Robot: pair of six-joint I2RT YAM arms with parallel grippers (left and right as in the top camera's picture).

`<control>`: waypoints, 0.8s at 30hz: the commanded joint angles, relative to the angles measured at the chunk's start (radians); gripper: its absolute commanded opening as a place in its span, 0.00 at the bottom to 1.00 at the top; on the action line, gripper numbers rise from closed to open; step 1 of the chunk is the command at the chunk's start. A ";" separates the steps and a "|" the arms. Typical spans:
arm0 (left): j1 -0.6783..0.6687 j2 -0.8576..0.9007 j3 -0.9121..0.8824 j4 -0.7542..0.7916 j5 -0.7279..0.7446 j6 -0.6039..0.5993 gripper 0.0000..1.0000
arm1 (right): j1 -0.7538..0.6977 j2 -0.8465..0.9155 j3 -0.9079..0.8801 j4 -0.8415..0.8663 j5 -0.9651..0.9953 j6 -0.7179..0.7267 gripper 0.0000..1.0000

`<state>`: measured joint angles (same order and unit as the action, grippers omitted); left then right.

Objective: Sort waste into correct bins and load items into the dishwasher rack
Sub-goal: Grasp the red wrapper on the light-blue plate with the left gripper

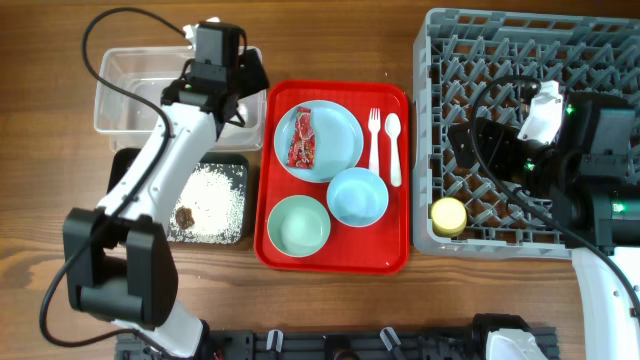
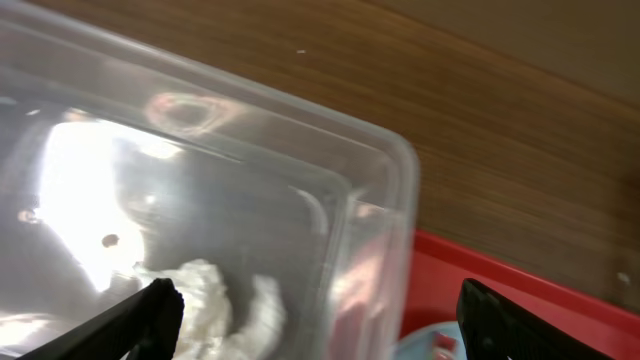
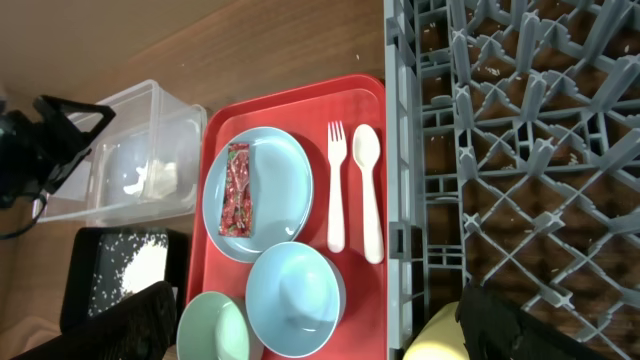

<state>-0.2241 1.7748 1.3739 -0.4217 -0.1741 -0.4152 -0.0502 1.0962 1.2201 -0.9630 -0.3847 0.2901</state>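
Bowls (image 1: 357, 195) (image 1: 299, 225) 2 | plate (image 1: 340, 135) 1 | cup (image 1: 449, 214) 1 | left gripper (image 2: 320, 320) wide | right gripper (image 3: 320, 325) wide

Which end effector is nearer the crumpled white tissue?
Left. The left end effector hangs over the clear tub holding the tissue; the right end effector is over the dishwasher rack.

The dishwasher rack (image 1: 520, 60) is set just right of the serving tray (image 1: 335, 262). On the serving tray, the plate (image 1: 335, 150) is placed at the back, bearing the snack wrapper (image 1: 303, 140), with fork (image 1: 375, 140) and spoon (image 1: 393, 148) laid side by side to its right. Before it, the bowl (image 1: 357, 196) is set right of the second bowl (image 1: 298, 226). The cup (image 1: 449, 215) is stood in the rack's front left corner. Left of the serving tray, the tub (image 1: 120, 95), holding the tissue (image 2: 205, 300), is placed behind the shallow bin (image 1: 215, 241), in which rice grains (image 1: 220, 195) and food scraps (image 1: 184, 214) are held.
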 commanded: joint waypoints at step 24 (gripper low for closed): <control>-0.292 0.229 0.047 -0.151 -0.003 0.040 0.04 | 0.004 0.010 0.010 0.001 0.003 -0.002 0.92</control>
<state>-0.5236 2.0739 1.3895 -0.5179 -0.1852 -0.3725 -0.0502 1.0962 1.2201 -0.9638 -0.3847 0.2901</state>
